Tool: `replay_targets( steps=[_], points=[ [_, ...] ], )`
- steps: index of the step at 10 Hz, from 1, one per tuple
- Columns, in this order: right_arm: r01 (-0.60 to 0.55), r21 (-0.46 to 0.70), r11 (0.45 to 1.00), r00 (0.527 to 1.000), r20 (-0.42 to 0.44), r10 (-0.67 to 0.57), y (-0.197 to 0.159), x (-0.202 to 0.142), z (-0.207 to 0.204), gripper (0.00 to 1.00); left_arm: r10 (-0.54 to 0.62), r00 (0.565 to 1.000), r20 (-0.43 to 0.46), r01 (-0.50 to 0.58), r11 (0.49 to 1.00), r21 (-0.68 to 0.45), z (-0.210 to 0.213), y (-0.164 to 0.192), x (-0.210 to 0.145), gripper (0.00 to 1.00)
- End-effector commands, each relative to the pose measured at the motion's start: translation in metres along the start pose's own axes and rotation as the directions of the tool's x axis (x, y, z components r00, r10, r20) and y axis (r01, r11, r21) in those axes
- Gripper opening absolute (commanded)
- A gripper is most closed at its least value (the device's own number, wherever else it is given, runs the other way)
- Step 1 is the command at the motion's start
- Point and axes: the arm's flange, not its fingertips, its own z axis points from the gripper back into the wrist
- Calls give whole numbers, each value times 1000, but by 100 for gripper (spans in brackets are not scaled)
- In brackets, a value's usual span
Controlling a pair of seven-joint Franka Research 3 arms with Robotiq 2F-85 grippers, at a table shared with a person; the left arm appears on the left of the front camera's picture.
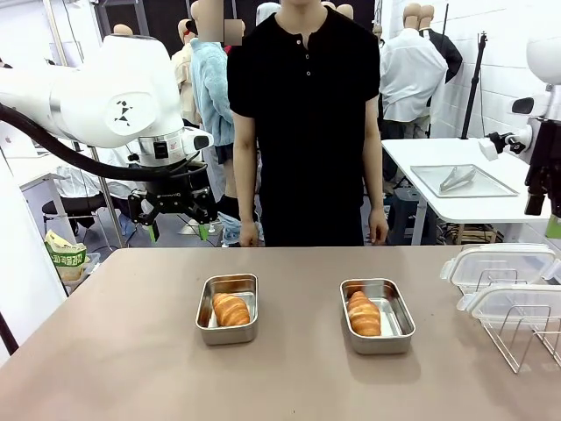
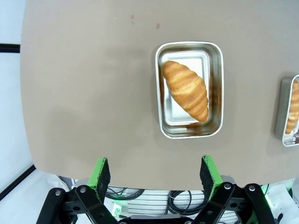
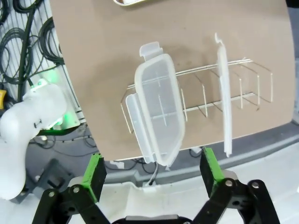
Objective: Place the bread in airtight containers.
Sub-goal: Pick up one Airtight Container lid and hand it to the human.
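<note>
The table [image 1: 105,351] looks matt and smooth, possibly laminate, though that is hard to tell. The left tub [image 1: 227,335] and right tub [image 1: 379,345] are polished steel, mirror-bright. The left croissant [image 1: 230,310] and right croissant [image 1: 364,314] have ridged, faintly glossy crusts. The lid [image 3: 159,112] is cloudy, smooth plastic — the wire rack [image 3: 210,66] thin bare metal.

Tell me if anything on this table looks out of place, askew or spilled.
Nothing spilled or damaged. The left croissant lies diagonally in its steel container; the right croissant sits in the right container. In the wire rack, one clear lid leans over, the other lid stands on edge.
</note>
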Motion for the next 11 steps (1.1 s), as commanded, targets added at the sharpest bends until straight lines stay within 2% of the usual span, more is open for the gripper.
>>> replay_targets(
  steps=[1,8,9,10,11],
  points=[
    [-8,-37,999,1000,15,9,5,-5,-4,100,1,1000,1,-1,1000,-3,1,2,0,100],
    [9,-24,1000,1000,4,-9,3,-4,0,100,1,1000,1,-1,1000,-3,1,2,0,100],
    [-75,85,994,996,53,70,-4,-12,-10,100,1,1000,1,-1,1000,-3,1,2,0,100],
    [-124,125,984,988,107,111,-3,-19,-17,100,1,1000,1,-1,1000,-3,1,2,0,100],
    [-195,102,975,973,142,180,3,-23,-18,100,1,1000,1,-1,1000,-3,1,2,0,100]
  ],
)
